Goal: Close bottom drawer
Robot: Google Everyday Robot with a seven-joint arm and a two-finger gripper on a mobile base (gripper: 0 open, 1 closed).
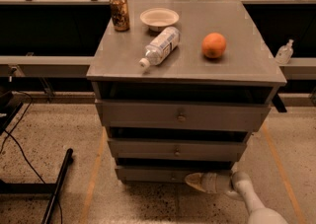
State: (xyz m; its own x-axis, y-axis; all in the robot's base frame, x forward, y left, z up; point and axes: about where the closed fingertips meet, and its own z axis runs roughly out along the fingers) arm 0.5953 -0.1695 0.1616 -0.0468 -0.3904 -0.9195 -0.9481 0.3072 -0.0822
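Bottom drawer (148,173) is the lowest of three on the grey cabinet (101,94), its front just above the speckled floor (59,129), with a dark gap showing above the front. Pincer (195,181) is low at the drawer's front face, right of centre, with its tip pointing left along the front and against it or just off it; can't tell which. The tip tapers to a single point, so the halves look pressed together, with nothing pinched. The white arm (252,203) comes in from the bottom right corner. Middle drawer (148,148) and top drawer (148,114) sit above, and both also have dark gaps over their fronts. On the tabletop (247,55): soda can (119,12) upright at the back left, white bowl (159,18) beside it, water bottle (159,46) lying on its side, and orange (214,45) to the right. A small pump bottle (284,52) sits on the ledge behind the cabinet's right side.
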